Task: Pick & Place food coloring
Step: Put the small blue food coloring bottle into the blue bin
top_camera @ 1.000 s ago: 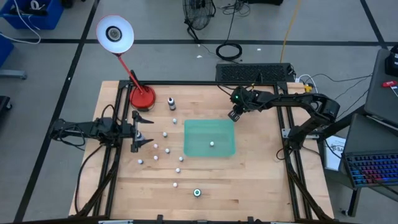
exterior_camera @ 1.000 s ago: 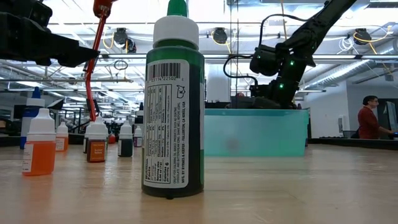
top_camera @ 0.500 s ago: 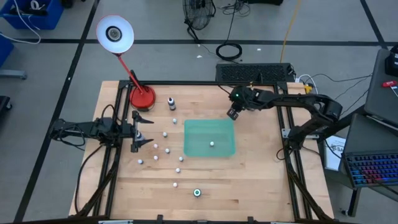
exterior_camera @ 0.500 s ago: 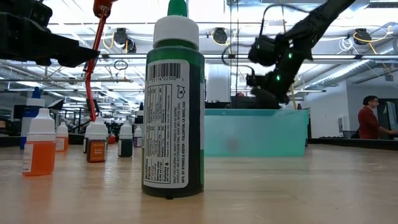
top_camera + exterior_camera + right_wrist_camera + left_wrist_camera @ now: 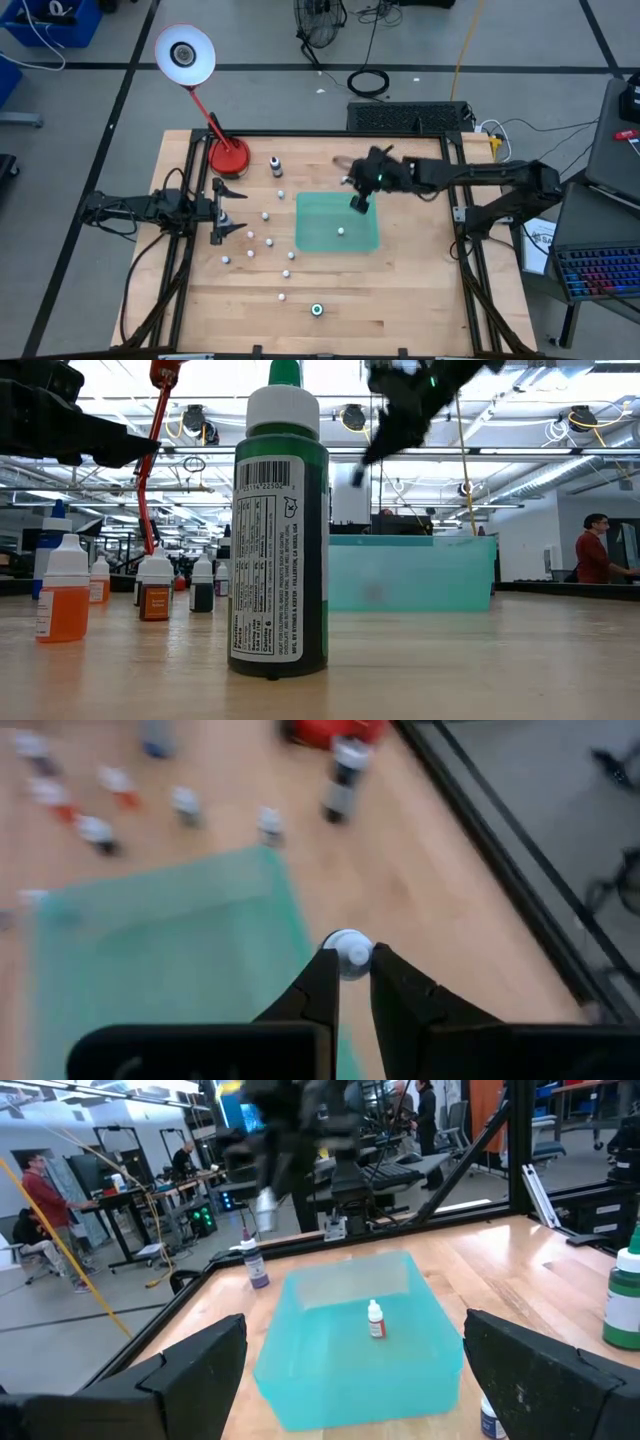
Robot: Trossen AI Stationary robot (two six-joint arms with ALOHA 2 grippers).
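Several tiny white-capped food coloring bottles (image 5: 265,240) stand on the wood left of the green tray (image 5: 315,235). One bottle (image 5: 341,231) stands inside the tray. A dark bottle (image 5: 275,165) stands near the lamp base, and a teal-topped one (image 5: 317,310) near the front edge. My right gripper (image 5: 358,203) hovers over the tray's far right part, shut on a small bottle (image 5: 347,948). My left gripper (image 5: 228,212) waits open at the table's left side. My right gripper pinches a small bottle by its white cap (image 5: 348,946) between the two fingers (image 5: 322,982), coming from above. The bottle is lifted clear and hangs below the fingers (image 5: 264,1204), above the tray.
A red lamp base (image 5: 229,156) with its slanted stem stands at the far left corner. A big green bottle (image 5: 280,530) stands close to the low camera. The black frame rails run along the table's edges. A person (image 5: 594,550) is in the room beyond.
My right gripper has swung from the tray's far right corner toward the table's left and a little nearer, rising as it went, and now stands over the tray with the small bottle between its fingers.
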